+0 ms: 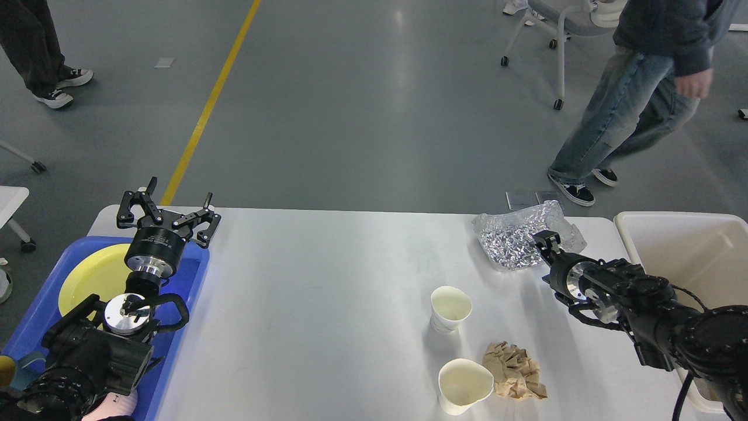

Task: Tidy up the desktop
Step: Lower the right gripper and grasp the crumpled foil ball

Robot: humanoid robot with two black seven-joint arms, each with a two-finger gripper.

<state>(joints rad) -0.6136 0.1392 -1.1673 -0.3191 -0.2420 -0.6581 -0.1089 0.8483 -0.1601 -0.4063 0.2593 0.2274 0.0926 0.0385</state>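
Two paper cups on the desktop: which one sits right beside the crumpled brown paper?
The nearer paper cup, by the table's front edge; the brown paper lies against its right side. The farther cup stands apart.

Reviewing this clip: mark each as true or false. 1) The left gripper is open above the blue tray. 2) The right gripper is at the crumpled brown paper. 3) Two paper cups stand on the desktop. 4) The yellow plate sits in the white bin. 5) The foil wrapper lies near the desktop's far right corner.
1) True: the left gripper has its fingers spread, over the far end of the blue tray.
2) False: the right gripper is at the foil wrapper; the brown paper lies apart, nearer the camera.
3) True: one cup and another cup stand on the desktop.
4) False: the yellow plate is in the blue tray, not in the white bin.
5) True.
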